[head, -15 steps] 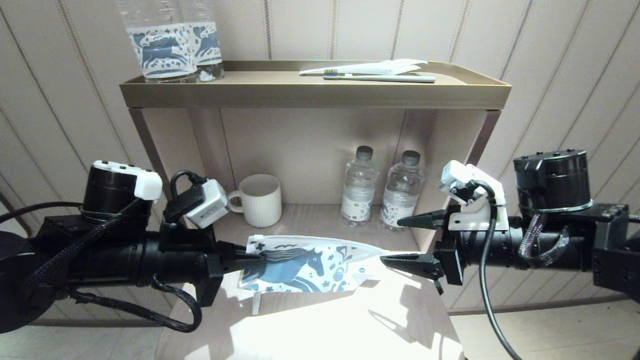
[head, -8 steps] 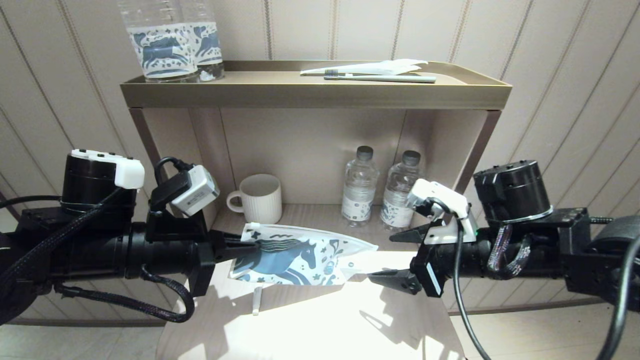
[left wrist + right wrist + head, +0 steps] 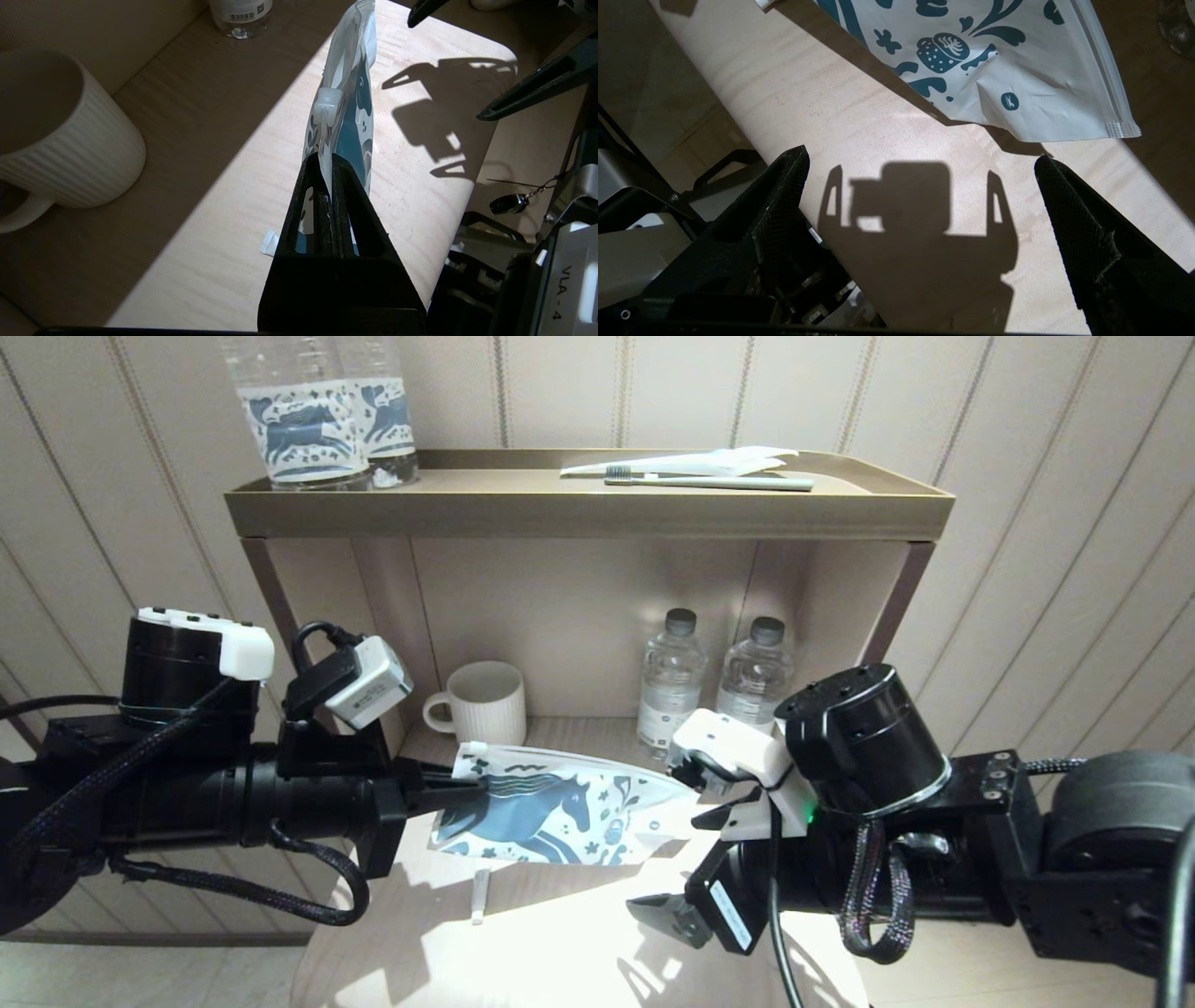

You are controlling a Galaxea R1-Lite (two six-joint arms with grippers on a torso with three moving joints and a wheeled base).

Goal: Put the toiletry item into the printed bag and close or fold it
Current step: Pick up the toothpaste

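- Left pincer [image 3: 471, 791]: fully closed on the near-left end of the bag [image 3: 560, 807], just below its white slider [image 3: 326, 106]; the left wrist view shows both jaws pressed flat against the film.
- Bag: held in the air above the table [image 3: 560, 952], clear of the surface and casting a shadow on it. Its long axis runs roughly level from the left pincer toward the robot's right; the zip edge faces up and away, and the printed horse faces the head camera. The free far corner [image 3: 1122, 128] droops slightly.
- Right pincer [image 3: 920, 196]: wide open and holding nothing, low over the sunlit table, just beside and below the bag's free corner without touching it.
- Toothpaste tube: only a short white end shows, lying on the table beneath the bag; the rest is hidden, so which way it points cannot be told.
- Shelf [image 3: 588, 504]: carries two horse-label bottles [image 3: 322, 420] and a toothbrush [image 3: 709, 481] on a white wrapper.
- Lower niche: a ribbed mug [image 3: 485, 709] and two small water bottles [image 3: 714, 686] stand behind the bag.
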